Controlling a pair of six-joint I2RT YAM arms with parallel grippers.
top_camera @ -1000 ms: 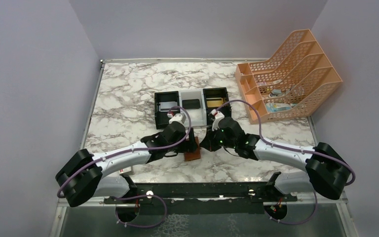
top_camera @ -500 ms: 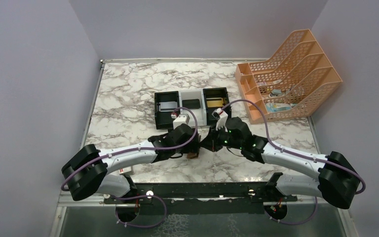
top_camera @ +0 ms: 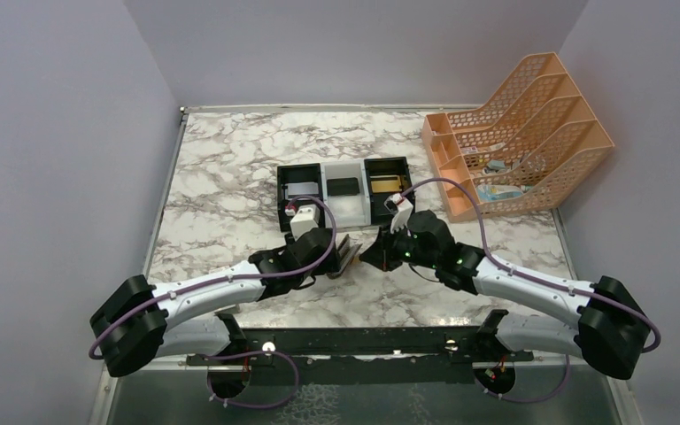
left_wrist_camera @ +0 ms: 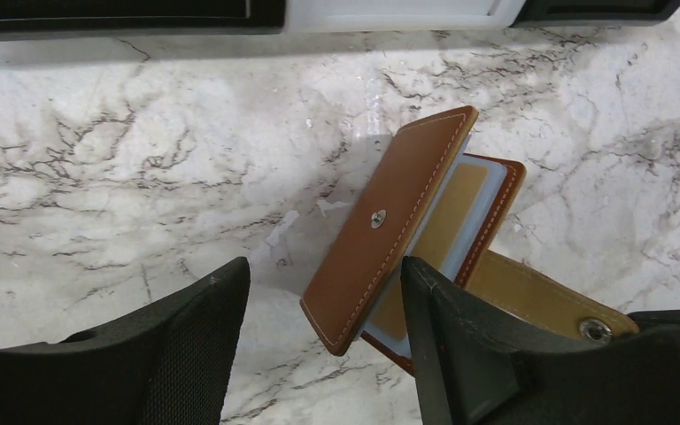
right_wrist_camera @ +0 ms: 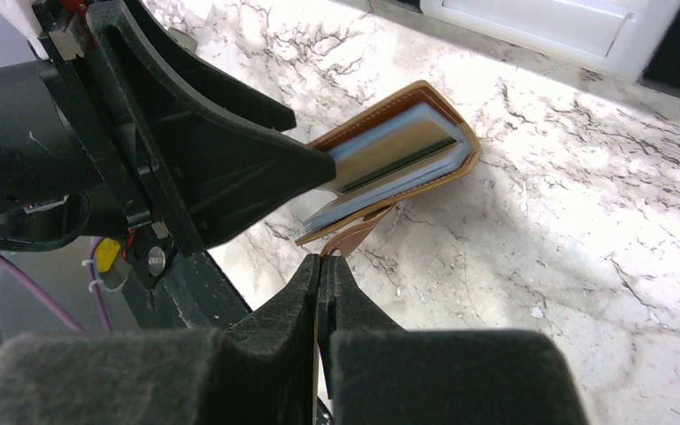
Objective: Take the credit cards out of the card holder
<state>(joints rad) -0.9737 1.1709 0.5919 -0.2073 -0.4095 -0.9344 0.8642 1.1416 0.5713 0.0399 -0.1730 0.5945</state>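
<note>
Your right claw (right_wrist_camera: 321,264) is pressed together on the snap tab (right_wrist_camera: 359,232). Your left claw (left_wrist_camera: 323,266) stands spread astride the card holder (left_wrist_camera: 390,239), which gapes just ahead of both. The leather looks light and floppy. The gold credit card (left_wrist_camera: 457,208) is likely stiff and slick, so pinch its exposed edge.

Brown leather card holder (left_wrist_camera: 390,239), half open and tilted between the left gripper's (left_wrist_camera: 323,263) spread fingers, gold card (left_wrist_camera: 457,208) showing in blue-grey pockets (left_wrist_camera: 493,193), snap tab (right_wrist_camera: 354,235) pinched in the right gripper's (right_wrist_camera: 321,264) closed tips
</note>
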